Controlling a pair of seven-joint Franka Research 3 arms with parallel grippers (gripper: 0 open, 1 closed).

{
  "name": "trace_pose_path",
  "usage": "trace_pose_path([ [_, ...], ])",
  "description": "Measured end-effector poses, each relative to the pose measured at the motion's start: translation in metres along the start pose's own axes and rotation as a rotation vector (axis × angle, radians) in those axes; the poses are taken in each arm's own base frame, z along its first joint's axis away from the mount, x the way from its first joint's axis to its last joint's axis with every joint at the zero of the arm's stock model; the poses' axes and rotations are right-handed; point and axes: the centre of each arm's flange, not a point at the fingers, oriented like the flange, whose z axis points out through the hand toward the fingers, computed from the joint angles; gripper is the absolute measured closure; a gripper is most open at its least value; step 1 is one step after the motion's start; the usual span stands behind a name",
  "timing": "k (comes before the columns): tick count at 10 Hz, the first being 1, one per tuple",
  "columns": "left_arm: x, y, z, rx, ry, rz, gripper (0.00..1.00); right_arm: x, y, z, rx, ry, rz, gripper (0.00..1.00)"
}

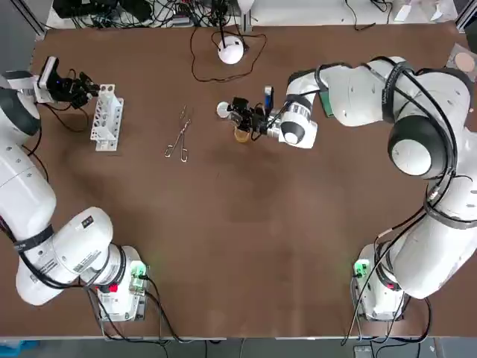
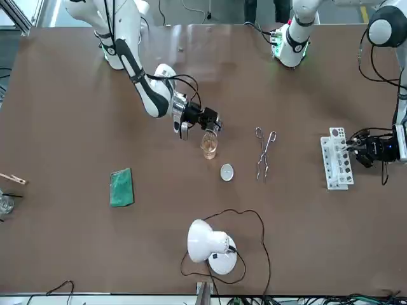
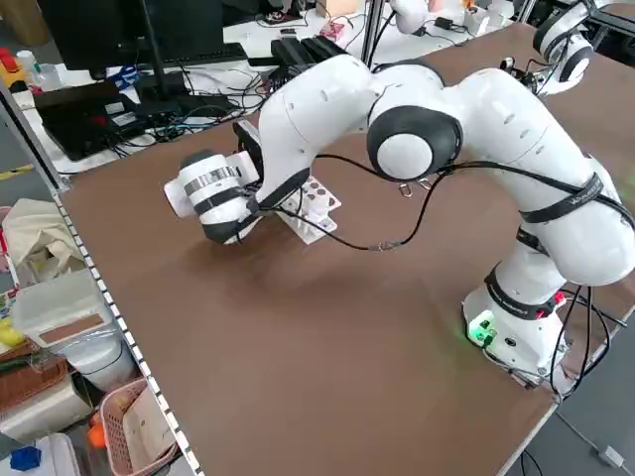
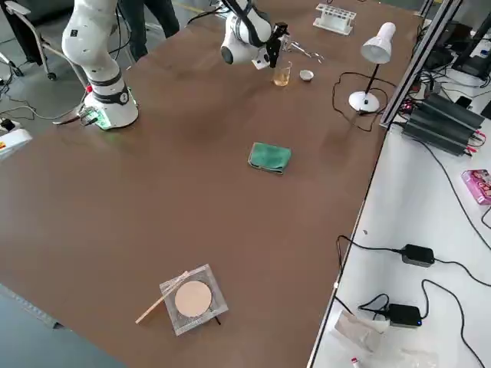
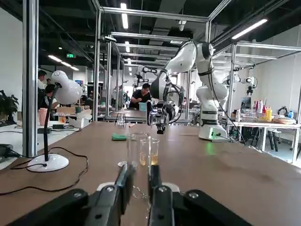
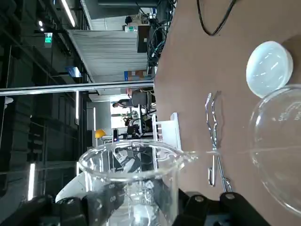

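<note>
Honestly, the small beaker (image 6: 131,174) is pinched in the right gripper (image 2: 205,119) and tipped just above the amber-filled flask (image 2: 209,147), which could be knocked over or overshot by a careless tilt, while the left gripper (image 1: 78,87) is parked by the tube rack (image 1: 106,115).

1. The table (image 1: 261,246) is plain dark brown all over.
2. The left arm (image 1: 45,194) and right arm (image 1: 350,93) are glossy white with black joint bands. A green light (image 1: 361,267) glows at each base, low in the top view.
3. The right gripper (image 2: 213,121) is black, and the beaker (image 6: 131,183) in it is clear, colourless glass.
4. The flask (image 2: 208,147), mid-frame in the front view, is clear with amber liquid in it.
5. The lid (image 2: 227,171), the rack (image 2: 336,159) at the right edge and the lamp (image 2: 210,244) are white. The lamp's cable (image 2: 256,214) is black.
6. The cloth (image 2: 121,187), left of middle, is mottled green, and the tongs (image 2: 264,152) are silvery.
</note>
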Motion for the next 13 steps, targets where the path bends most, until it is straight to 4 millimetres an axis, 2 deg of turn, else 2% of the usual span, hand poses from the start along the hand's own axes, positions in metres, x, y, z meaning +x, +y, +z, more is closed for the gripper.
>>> trace_pose_path([
  [8,-0.012,0.0,0.001,0.0,0.008,-0.005,0.78,0.003,-0.007,-0.001,0.004,-0.008,0.123,0.62],
  [13,-0.031,0.001,0.002,0.008,0.019,0.0,0.78,0.005,-0.012,-0.001,0.006,-0.018,0.222,0.62],
])
